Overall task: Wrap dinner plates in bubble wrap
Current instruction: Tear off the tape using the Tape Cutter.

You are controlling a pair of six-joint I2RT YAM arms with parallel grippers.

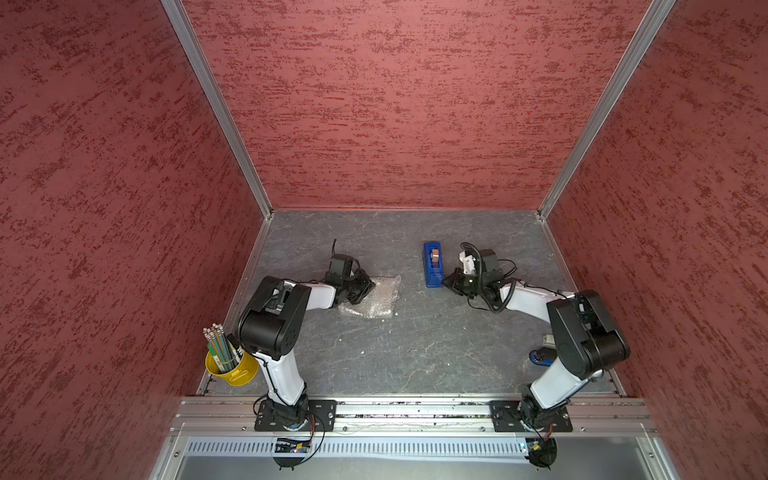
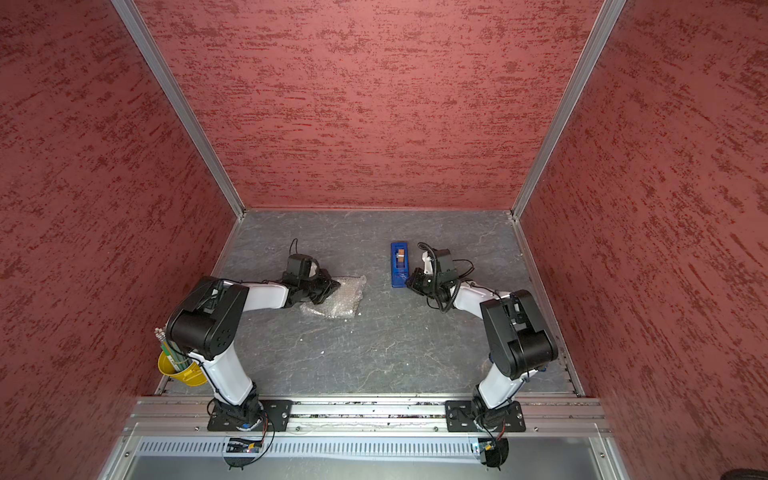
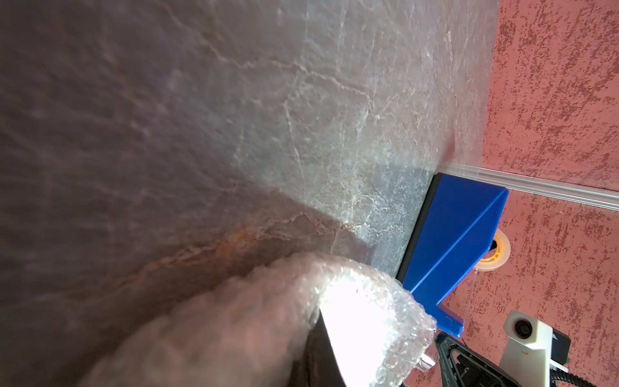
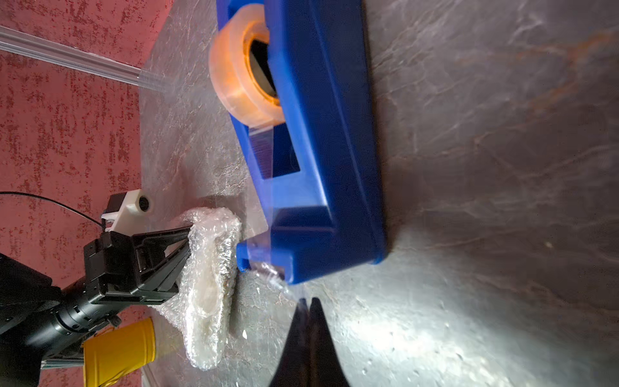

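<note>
I saw the left claw (image 1: 367, 286) clenched on one edge of the bubble wrap (image 1: 376, 303), a crumpled bundle that lay on the tabletop (image 1: 415, 357) near the blue tape dispenser (image 1: 432, 266), on the dispenser's side toward the left arm. The right claw (image 4: 308, 303) was clenched tight just beside the dispenser's cutter end; whether it pinched any tape I could not tell.

no readable text, labels or numbers; small print possibly blurred
</note>
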